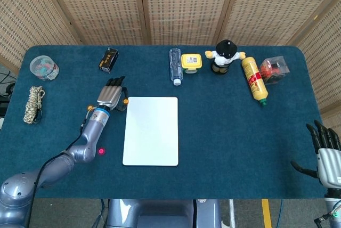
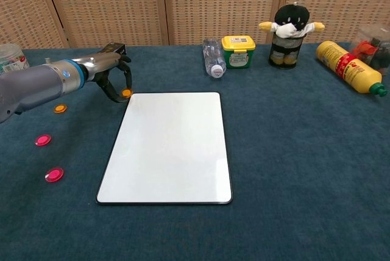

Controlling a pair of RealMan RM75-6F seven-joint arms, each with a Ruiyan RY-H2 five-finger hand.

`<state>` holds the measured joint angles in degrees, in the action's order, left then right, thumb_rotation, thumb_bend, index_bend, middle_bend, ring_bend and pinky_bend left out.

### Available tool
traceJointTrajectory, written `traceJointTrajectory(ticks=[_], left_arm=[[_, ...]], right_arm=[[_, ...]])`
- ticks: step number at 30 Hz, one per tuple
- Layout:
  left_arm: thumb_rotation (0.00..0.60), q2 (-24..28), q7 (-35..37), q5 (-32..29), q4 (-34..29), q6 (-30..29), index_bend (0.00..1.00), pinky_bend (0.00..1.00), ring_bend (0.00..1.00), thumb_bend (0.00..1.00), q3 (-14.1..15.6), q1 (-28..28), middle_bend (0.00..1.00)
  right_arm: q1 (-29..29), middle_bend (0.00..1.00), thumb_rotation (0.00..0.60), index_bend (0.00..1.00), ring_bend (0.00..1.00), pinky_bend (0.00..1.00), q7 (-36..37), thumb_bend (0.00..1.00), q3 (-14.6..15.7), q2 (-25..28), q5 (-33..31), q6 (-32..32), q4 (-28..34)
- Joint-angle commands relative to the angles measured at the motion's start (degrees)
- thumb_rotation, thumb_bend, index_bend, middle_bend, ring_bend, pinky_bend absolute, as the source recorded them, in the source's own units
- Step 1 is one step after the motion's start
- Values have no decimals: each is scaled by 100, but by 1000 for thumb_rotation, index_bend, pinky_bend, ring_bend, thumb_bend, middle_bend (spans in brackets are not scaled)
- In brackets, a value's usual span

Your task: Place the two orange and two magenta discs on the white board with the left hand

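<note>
My left hand (image 1: 111, 96) (image 2: 111, 73) pinches an orange disc (image 2: 126, 92) (image 1: 126, 100) between thumb and finger, just beyond the top-left corner of the white board (image 1: 151, 130) (image 2: 167, 145). A second orange disc (image 2: 60, 108) lies on the cloth to the left, beside my wrist in the head view. Two magenta discs (image 2: 42, 140) (image 2: 54, 174) lie nearer the front left; only one magenta disc (image 1: 100, 151) shows in the head view. Nothing lies on the board. My right hand (image 1: 326, 153) hangs open above the table's front right corner.
A black box (image 1: 108, 59) stands behind the left hand. Along the back stand a water bottle (image 1: 175, 65), yellow tub (image 1: 191, 62), doll (image 1: 225, 56), yellow squeeze bottle (image 1: 253, 79) and clear box (image 1: 274, 69). A rope coil (image 1: 33, 104) and plastic tub (image 1: 43, 67) lie far left.
</note>
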<state>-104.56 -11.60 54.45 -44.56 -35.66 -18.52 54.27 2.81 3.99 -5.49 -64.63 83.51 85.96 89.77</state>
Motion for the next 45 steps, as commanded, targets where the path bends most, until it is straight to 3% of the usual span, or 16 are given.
traceJointTrajectory(ticks=[1, 4, 6, 8, 10, 14, 20, 28, 34, 45], left_arm=[[600, 150, -115, 31, -439, -137, 561, 0, 0, 310, 7, 29, 0], [600, 81, -209, -56, -596, -90, 438, 0, 0, 287, 14, 120, 0], [600, 30, -231, -84, -623, -68, 216, 0, 0, 255, 24, 166, 0], [600, -15, -257, -107, -619, -64, 77, 0, 0, 240, 37, 203, 0], [600, -39, -273, -123, -616, -75, 37, 0, 0, 238, 48, 221, 0], [600, 202, -293, -149, -725, -234, 52, 0, 0, 250, 109, 66, 0], [600, 895, -206, -62, -1250, -548, 316, 0, 0, 261, 409, -519, 0], [600, 1581, 193, 145, -1473, -788, 376, 0, 0, 274, 801, -1241, 0], [600, 1628, 639, 343, -1191, -758, 376, 0, 0, 292, 904, -1478, 0], [600, 1150, 1059, 648, -372, -383, 381, 0, 0, 324, 903, -1335, 0]], right_arm=[[-1, 0, 600, 0, 0, 0, 16, 2, 0, 4, -1, -2, 4], [-1, 0, 600, 0, 0, 0, 48, 2, -1, 8, -2, -6, 0], [-2, 0, 600, 0, 0, 0, 61, 2, -2, 12, -5, -8, 0], [-5, 0, 600, 0, 0, 0, 69, 2, -6, 15, -14, -7, 0], [-11, 0, 600, 0, 0, 0, 83, 2, -10, 19, -25, -1, 4], [-27, 0, 600, 0, 0, 0, 104, 2, -8, 27, -23, 19, -3], [-36, 0, 600, 0, 0, 0, 97, 2, -3, 26, -10, 35, -5], [-25, 0, 600, 0, 0, 0, 80, 2, -1, 29, -13, 6, 16], [-3, 0, 600, 0, 0, 0, 20, 2, 2, 19, -2, -19, 32], [-4, 0, 600, 0, 0, 0, 30, 2, -1, 28, -23, -30, 46]])
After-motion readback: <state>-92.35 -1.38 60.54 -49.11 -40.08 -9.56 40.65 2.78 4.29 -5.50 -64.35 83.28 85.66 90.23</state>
